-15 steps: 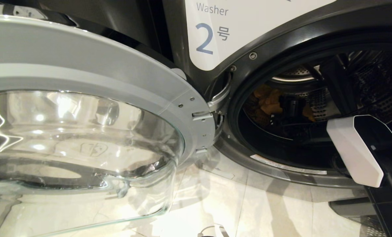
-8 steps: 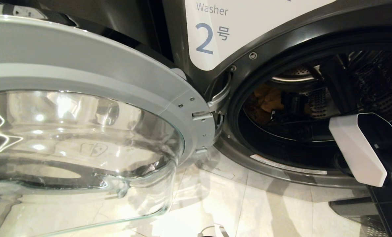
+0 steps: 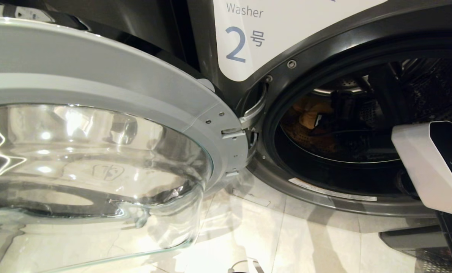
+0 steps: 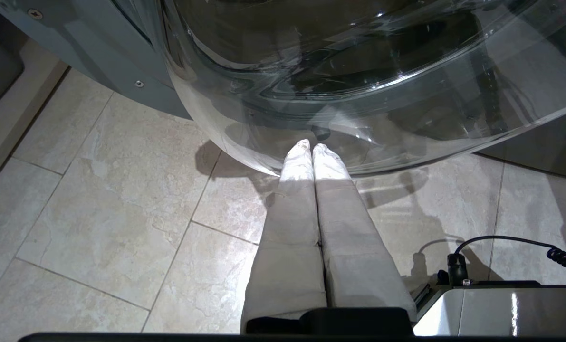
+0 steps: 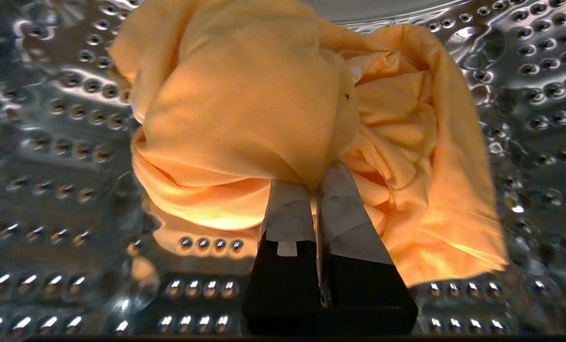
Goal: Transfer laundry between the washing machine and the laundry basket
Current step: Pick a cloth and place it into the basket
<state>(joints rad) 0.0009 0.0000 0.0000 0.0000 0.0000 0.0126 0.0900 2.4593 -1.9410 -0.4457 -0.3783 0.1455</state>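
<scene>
The dark grey washing machine (image 3: 324, 49) with the label 2 stands with its round glass door (image 3: 96, 76) swung open to the left. My right arm (image 3: 427, 167) reaches into the drum (image 5: 50, 142). There my right gripper (image 5: 315, 178) is shut on the laundry, a mustard yellow-orange garment (image 5: 244, 109) that bunches over the fingertips and hangs clear of the perforated drum wall. In the head view the same garment (image 3: 308, 113) shows dimly deep in the drum. My left gripper (image 4: 311, 148) is shut and empty, parked low under the door's glass bowl. The laundry basket is out of view.
The open door's glass bowl (image 4: 359, 71) bulges out just above the left fingertips. Beige floor tiles (image 4: 121, 199) lie before the machine. A black coiled cable (image 4: 563, 259) and a part of the robot's base (image 4: 501, 313) sit beside the left arm.
My right arm has shifted up and to the right in the drum opening, and the gripper has risen with the yellow-orange garment. The left arm has kept still.
</scene>
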